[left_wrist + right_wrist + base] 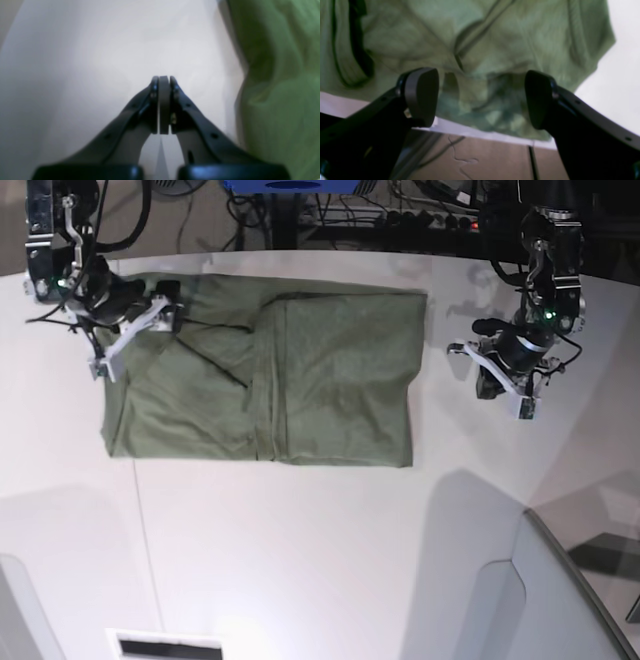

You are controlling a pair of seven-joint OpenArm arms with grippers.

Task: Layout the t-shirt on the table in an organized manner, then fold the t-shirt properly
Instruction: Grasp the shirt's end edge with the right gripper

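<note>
The olive-green t-shirt (300, 380) lies as a rough rectangle on the white table (300, 560), with a vertical fold line near its middle and creases on its left part. My right gripper (128, 340) hovers at the shirt's upper left corner. In the right wrist view it (481, 97) stands open, its jaws wide apart over wrinkled cloth (495, 37) at the table's edge. My left gripper (492, 380) is over bare table to the right of the shirt, apart from it. In the left wrist view it (164, 80) is shut on nothing, with the shirt (280, 75) off to the right.
A grey angled panel (560, 600) rises at the table's lower right. Cables and equipment (350, 210) crowd the space behind the far edge. A brown floor (495, 160) shows below the table edge in the right wrist view.
</note>
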